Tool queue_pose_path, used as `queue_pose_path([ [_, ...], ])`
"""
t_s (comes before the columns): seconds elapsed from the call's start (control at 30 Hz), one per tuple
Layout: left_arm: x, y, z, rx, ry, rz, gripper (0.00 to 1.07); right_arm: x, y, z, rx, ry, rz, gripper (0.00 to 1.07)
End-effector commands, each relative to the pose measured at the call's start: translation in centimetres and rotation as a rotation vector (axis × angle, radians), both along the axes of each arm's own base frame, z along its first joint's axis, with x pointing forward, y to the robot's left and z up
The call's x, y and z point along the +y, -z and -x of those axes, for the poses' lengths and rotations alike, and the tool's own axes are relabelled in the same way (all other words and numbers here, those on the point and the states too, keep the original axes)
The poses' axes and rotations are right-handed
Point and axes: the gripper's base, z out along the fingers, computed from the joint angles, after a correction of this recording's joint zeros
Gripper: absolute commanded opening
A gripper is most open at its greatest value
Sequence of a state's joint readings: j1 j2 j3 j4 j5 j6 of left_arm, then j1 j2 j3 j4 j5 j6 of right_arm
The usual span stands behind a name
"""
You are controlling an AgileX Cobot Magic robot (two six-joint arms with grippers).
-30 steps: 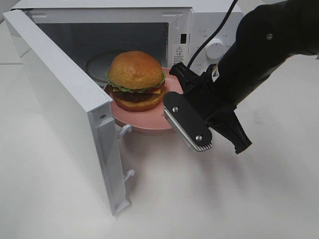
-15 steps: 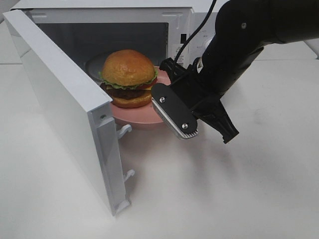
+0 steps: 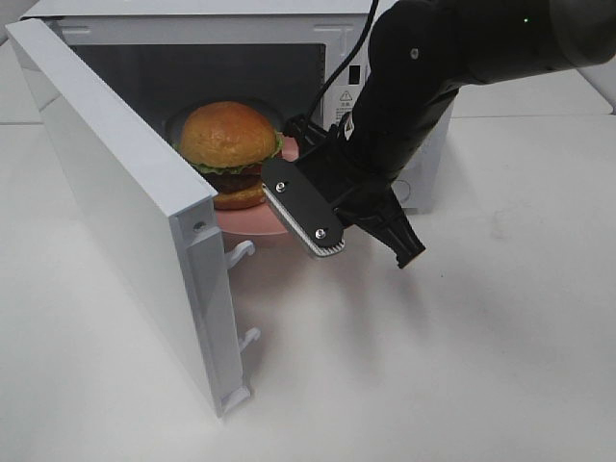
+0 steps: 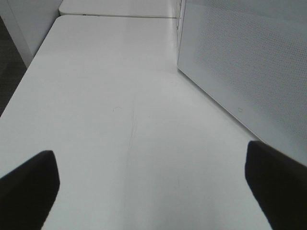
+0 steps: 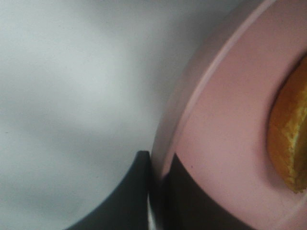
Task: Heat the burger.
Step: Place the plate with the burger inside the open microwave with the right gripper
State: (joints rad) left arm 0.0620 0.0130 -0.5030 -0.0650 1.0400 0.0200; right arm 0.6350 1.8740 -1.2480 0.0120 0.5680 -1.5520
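Note:
The burger (image 3: 229, 144), with its golden bun, lettuce and dark patty, rides on a pink plate (image 3: 252, 219) at the mouth of the open microwave (image 3: 192, 10). My right gripper (image 3: 279, 183) is shut on the plate's right rim. The right wrist view shows the right gripper (image 5: 158, 187) pinching the plate (image 5: 225, 143) by its rim, with the burger's bun edge (image 5: 290, 139) beyond. In the left wrist view my left gripper (image 4: 151, 191) stands open over bare table, with nothing between its fingers. The left gripper is out of the high view.
The microwave door (image 3: 106, 183) swings out to the front left, and its perforated outer face (image 4: 249, 62) stands close beside the left gripper. The white table (image 3: 433, 366) stretches in front and to the right. A black cable (image 3: 337, 63) runs over the microwave front.
My right arm has carried the plate and burger to the left and deeper into the microwave opening. The grip on the rim is unchanged.

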Motion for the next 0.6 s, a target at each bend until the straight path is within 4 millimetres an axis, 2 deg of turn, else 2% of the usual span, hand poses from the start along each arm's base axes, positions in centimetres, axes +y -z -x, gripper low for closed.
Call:
queue_pose_path([
  [0.03, 0.0, 0.1, 0.0, -0.002, 0.007, 0.002, 0.98, 0.7, -1.1, -1.0, -0.062, 0.026, -0.049, 0.00],
  [0.6, 0.0, 0.1, 0.0, -0.002, 0.007, 0.002, 0.98, 3.1, -1.1, -5.1, -0.085, 0.136, -0.060, 0.00],
])
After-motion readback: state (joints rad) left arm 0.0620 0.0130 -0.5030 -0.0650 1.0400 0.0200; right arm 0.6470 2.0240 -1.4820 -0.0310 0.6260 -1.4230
